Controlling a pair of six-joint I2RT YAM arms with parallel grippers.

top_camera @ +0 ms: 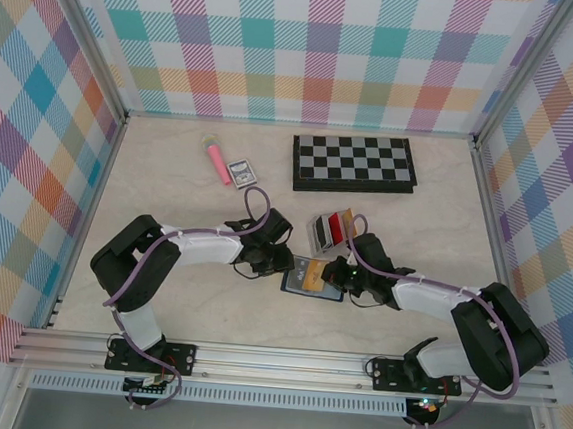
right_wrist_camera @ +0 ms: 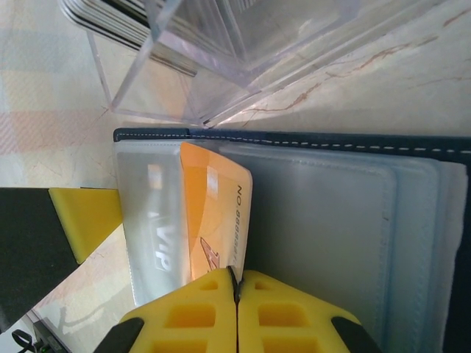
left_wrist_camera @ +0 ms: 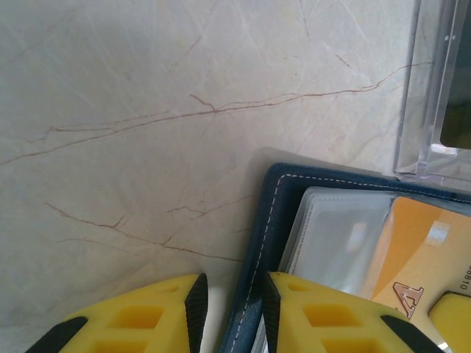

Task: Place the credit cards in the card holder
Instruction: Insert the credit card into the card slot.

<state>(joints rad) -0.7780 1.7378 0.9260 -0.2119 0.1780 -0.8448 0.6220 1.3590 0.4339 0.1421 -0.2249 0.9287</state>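
Observation:
The navy card holder (top_camera: 306, 277) lies open on the table between my two grippers. In the left wrist view its stitched left edge (left_wrist_camera: 259, 243) runs between the fingers of my left gripper (left_wrist_camera: 233, 309). The right pad (left_wrist_camera: 271, 305) rests against that edge, and a strip of table shows beside the left pad. My right gripper (right_wrist_camera: 237, 283) is shut on an orange credit card (right_wrist_camera: 213, 213), which sits partly under a clear pocket of the card holder (right_wrist_camera: 331, 220). More credit cards, red, white and dark, stand in a clear stand (top_camera: 330, 228).
The clear card stand (right_wrist_camera: 221, 59) sits just beyond the holder's far edge. A folded chessboard (top_camera: 354, 163) lies at the back. A pink tube (top_camera: 216, 160) and a small printed box (top_camera: 241, 172) are at the back left. Checked walls close in three sides.

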